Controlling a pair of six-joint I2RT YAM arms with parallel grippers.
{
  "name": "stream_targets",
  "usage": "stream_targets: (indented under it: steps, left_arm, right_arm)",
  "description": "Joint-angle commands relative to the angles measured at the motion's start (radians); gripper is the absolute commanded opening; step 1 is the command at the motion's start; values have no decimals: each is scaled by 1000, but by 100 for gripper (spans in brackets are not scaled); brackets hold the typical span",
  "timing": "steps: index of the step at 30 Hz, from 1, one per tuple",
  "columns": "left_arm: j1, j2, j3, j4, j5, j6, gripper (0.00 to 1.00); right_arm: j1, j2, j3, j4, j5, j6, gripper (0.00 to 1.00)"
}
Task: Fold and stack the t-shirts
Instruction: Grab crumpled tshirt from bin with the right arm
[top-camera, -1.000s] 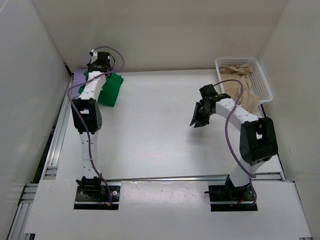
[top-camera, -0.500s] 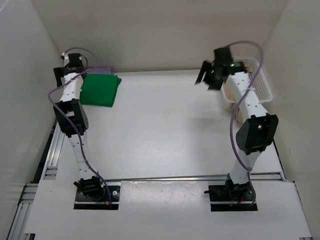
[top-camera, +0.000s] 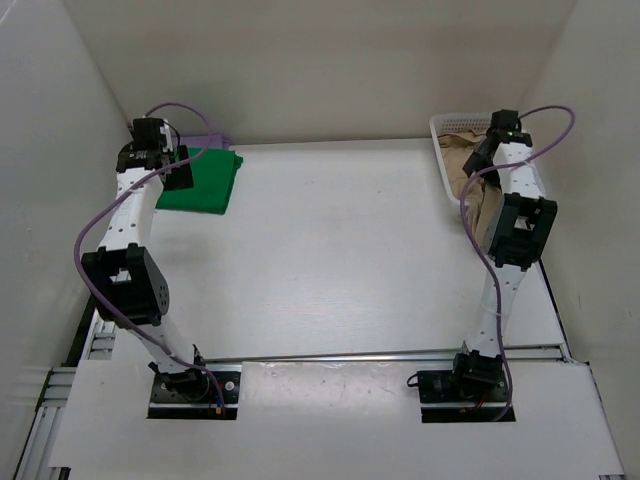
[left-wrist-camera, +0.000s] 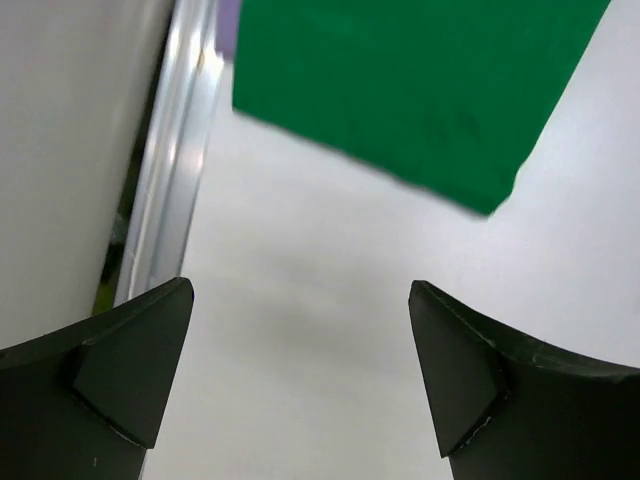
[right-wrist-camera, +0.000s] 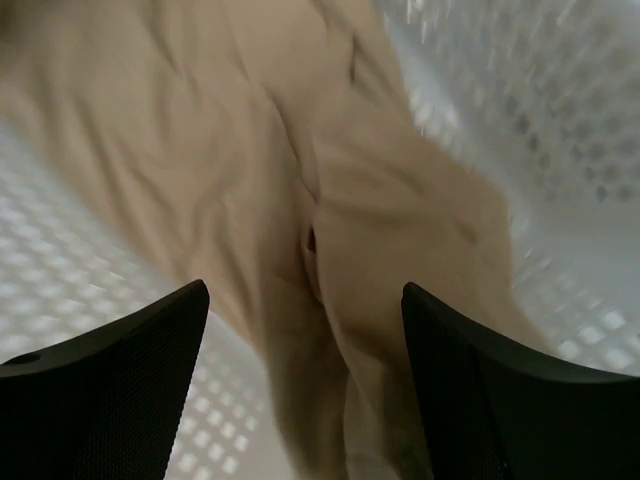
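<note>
Top external coverage places the left gripper (top-camera: 172, 168) at the near-left corner of a folded bright green cloth t-shirt (top-camera: 205, 180), which is laid flat as a tidy rectangle on the white table (top-camera: 330, 250). Through the left wrist camera this gripper (left-wrist-camera: 300, 350) is seen with its jaws spread as wide as they go and nothing held between them. Only bare table is framed between the fingertips, and the green shirt (left-wrist-camera: 420, 90) lies just ahead of them, apart from both. A sliver of a lavender purple cloth t-shirt (top-camera: 208, 137) is shown beyond the green one, on the side away from the gripper. It appears to lie underneath, so two shirts are judged to be folded and stacked already.

Across the table, the right gripper (top-camera: 485, 155) is poised over a white plastic mesh basket (top-camera: 455, 122). Through the right wrist camera its jaws (right-wrist-camera: 305, 340) are seen wide apart and empty. A crumpled tan beige cloth t-shirt (right-wrist-camera: 250, 180) is bunched directly below and ahead of the fingertips, against the basket wall (right-wrist-camera: 560, 150). Whether the cloth is touched cannot be told, but none of it is pinched.

Roughly two thirds of the task is judged done. The tan shirt remains to be lifted out, spread, folded and set on top of the green one.
</note>
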Motion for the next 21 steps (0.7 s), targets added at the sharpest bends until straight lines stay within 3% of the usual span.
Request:
stream_targets:
  steps: [1, 4, 5, 7, 8, 10, 13, 21]
  left_arm:
    - [18, -7, -76, -129, 37, -3, 100]
    - [18, 2, -85, -130, 37, -3, 100]
    - [18, 12, -73, -130, 37, -3, 100]
    - [18, 51, -21, -163, 37, -3, 100]
    - [18, 60, -6, -174, 37, -3, 100]
    - [18, 81, 16, -197, 46, -3, 100]
    - [18, 81, 25, -206, 46, -3, 100]
    - [18, 72, 7, -206, 56, -3, 100]
  right_arm:
    - [15, -47, -30, -16, 1, -52, 82]
    - [4, -22, -30, -28, 35, -52, 82]
    - [-7, -12, -30, -28, 35, -40, 73]
    - [-19, -1, -30, -38, 25, -18, 51]
    - [-31, -1, -30, -38, 4, -18, 26]
    - [-45, -1, -30, -47, -16, 9, 0]
    - [-54, -44, -16, -36, -74, 9, 0]
    - [-54, -399, 87, 126, -259, 26, 0]
